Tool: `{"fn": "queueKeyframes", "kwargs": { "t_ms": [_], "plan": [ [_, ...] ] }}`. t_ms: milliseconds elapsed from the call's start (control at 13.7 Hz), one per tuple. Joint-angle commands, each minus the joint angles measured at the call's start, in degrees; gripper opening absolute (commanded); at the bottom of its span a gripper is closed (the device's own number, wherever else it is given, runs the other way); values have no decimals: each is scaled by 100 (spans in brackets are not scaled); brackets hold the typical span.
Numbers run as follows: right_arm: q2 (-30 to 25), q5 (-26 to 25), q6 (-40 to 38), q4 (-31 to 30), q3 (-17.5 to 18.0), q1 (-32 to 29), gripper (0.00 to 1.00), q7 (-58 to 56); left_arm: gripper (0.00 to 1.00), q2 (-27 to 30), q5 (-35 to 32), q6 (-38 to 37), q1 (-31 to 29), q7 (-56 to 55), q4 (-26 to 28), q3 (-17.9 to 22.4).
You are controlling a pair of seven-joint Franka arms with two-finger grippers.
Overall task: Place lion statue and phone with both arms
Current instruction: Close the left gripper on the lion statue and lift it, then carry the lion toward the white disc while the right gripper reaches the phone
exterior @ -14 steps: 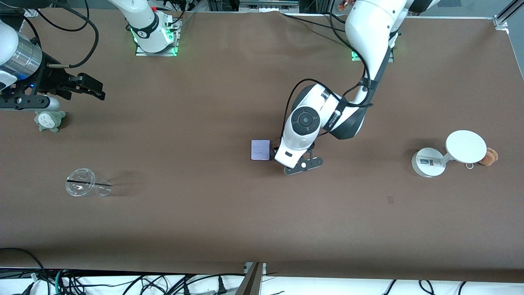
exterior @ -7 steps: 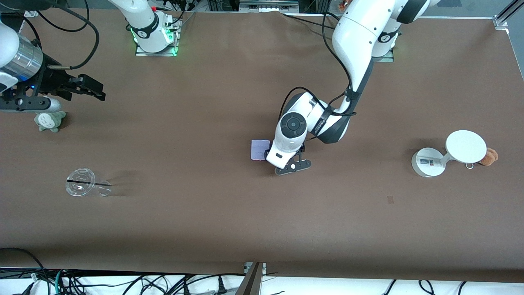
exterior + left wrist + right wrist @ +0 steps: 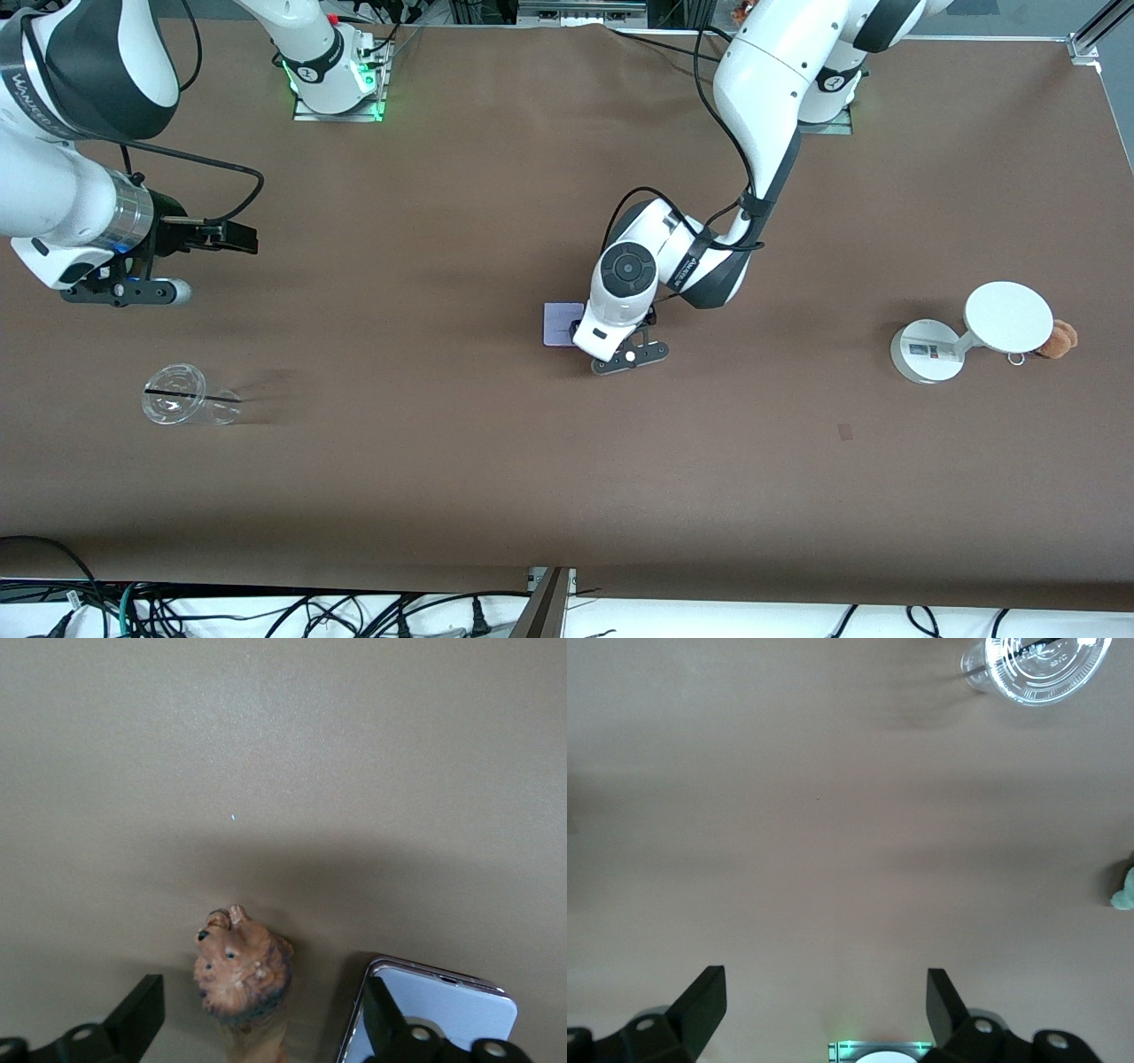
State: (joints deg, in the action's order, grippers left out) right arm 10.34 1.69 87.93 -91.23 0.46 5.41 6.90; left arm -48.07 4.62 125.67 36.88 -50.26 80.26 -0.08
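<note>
Brown paper covers the whole table [image 3: 496, 461], and at its middle the left gripper [image 3: 266, 1032] is down low with the lion statue [image 3: 241, 970] standing between its wide-spread fingers, neither one visibly touching it. The phone [image 3: 562, 321] lies flat just beside, at about nine o'clock from the gripper in the front view, and one finger [image 3: 383, 1020] hangs right over its edge. To do this well, I'd say the fingers should close on the statue without brushing the phone. Open table runs wide toward six o'clock. The right gripper [image 3: 824, 1005] hovers with jaws wide over the right arm's end of the table, the clear plastic cup [image 3: 182, 397] near it toward the front camera; the white stand [image 3: 974, 332] is well apart at three o'clock.
</note>
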Motion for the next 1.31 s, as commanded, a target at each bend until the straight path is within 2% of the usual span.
{"fn": "queueKeyframes", "kwargs": {
  "t_ms": [0, 146, 219, 584, 876, 1096, 1242],
  "plan": [
    [-41, -73, -74, 106, 33, -66, 100, -101, 43, 87, -14, 1, 74, -124, 86, 78],
    [-32, -73, -83, 106, 33, -75, 100, -101, 10, 105, -14, -52, 83, -413, 86, 78],
    [-15, -73, -100, 106, 33, -75, 100, -101, 0, 114, -14, -61, 83, -458, 86, 78],
    [3, -73, -179, 106, 33, -40, 100, -101, 0, 271, -22, -165, -23, -310, 51, 148],
    [12, -55, -188, 62, 42, -48, 100, -468, 0, 816, -22, -736, -514, 420, 86, 149],
    [47, 277, -171, 62, 42, -31, 100, -401, 0, 1001, -14, -922, -979, 1191, 86, 132],
    [178, 506, -92, 62, 77, 135, 100, 212, 0, 1045, -14, -931, -1173, 1395, 199, 140]
  ]
}}
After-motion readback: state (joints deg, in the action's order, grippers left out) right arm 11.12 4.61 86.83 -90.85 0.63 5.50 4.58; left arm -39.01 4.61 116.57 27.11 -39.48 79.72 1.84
